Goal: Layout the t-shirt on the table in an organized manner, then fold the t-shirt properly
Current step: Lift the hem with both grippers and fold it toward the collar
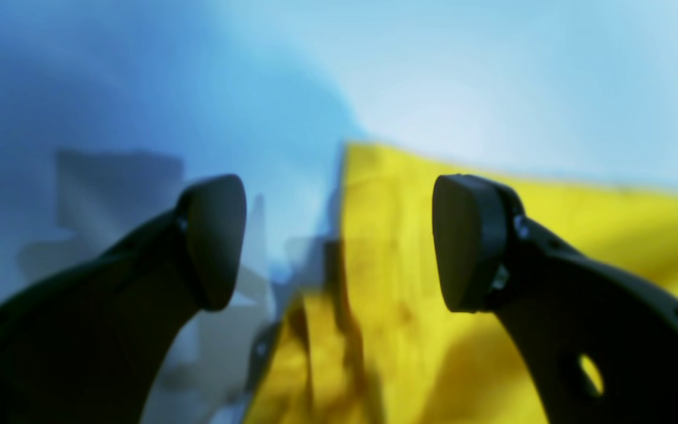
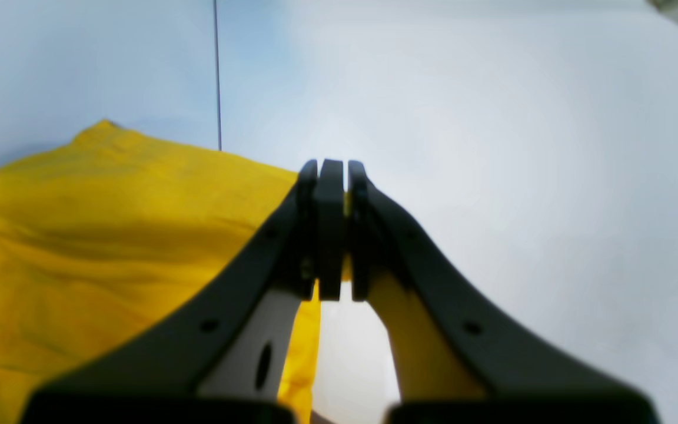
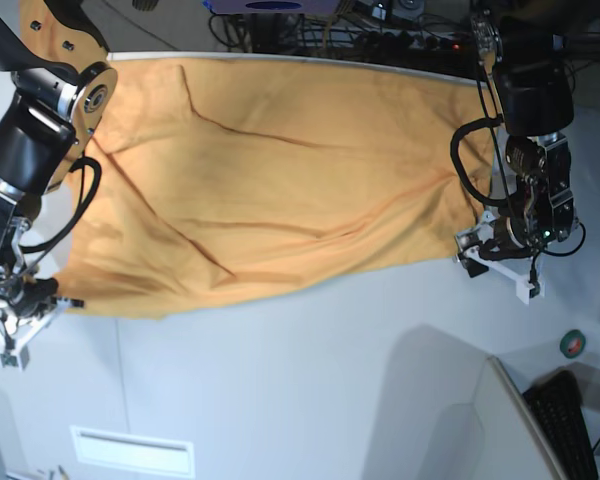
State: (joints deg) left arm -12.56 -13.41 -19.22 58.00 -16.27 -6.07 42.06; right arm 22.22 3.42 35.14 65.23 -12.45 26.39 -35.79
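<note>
The light-orange t-shirt (image 3: 280, 180) lies spread wide across the far half of the white table (image 3: 330, 380), with long creases. My right gripper (image 3: 65, 300) is at the shirt's near left corner. In the right wrist view it (image 2: 331, 229) is shut, with an edge of the shirt (image 2: 109, 235) pinched between the pads. My left gripper (image 3: 485, 250) is at the shirt's right edge. In the left wrist view it (image 1: 339, 241) is open, fingers wide apart just above the shirt's edge (image 1: 433, 353), holding nothing. The view is blurred.
A thin dark seam (image 2: 217, 76) runs across the table in front of the shirt. A keyboard (image 3: 565, 420) and a small round green object (image 3: 573, 343) sit at the near right. Cables and equipment (image 3: 380, 30) line the far edge.
</note>
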